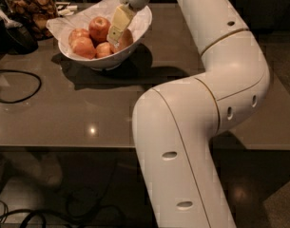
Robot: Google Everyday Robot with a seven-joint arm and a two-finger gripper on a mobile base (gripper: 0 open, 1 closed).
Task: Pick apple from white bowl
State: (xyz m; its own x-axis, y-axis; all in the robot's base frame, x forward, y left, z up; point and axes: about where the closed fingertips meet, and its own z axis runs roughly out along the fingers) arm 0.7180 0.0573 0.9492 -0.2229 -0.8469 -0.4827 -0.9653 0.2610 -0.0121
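The white bowl [135,34] stands at the back left of the table, lined with crinkled white paper. Several reddish apples [100,28] lie in it. My gripper [115,30] reaches down into the bowl from above, its pale yellow fingers [120,20] low among the apples at the bowl's right side, against an apple [126,38] there. The white arm curves from the lower middle of the view up to the bowl.
A clear jar of brown snacks [33,8] stands behind the bowl at the left. A dark object [14,34] and a black cable loop [16,87] lie at the table's left. The table's front edge [63,147] runs across the middle.
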